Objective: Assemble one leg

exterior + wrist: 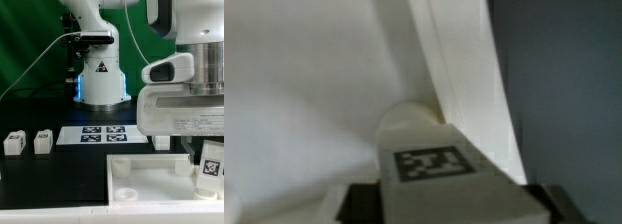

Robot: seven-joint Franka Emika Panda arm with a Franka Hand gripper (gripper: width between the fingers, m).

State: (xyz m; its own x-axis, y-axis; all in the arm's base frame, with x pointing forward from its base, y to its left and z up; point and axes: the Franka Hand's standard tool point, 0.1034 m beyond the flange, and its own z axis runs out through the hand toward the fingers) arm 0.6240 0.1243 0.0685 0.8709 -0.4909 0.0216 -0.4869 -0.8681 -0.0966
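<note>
My gripper [205,152] is closing on one leg [210,166], a small white peg with a black-and-white tag. The leg is over the right end of the white tray [140,172], near the tray's right corner. In the wrist view the leg [438,155] points away from the camera, and my gripper [446,205] has black fingers [363,203] at both of its sides. The leg's tip sits close to the tray's raised rim [464,70]. Whether the tip touches the tray is hidden. Two more legs [14,143] [42,142] stand on the black table at the exterior view's left.
The marker board [100,133] lies flat behind the tray. The robot's white base [100,80] stands beyond it. Another small white piece [161,143] shows just behind the gripper body. Dark table [571,80] lies beside the tray's rim.
</note>
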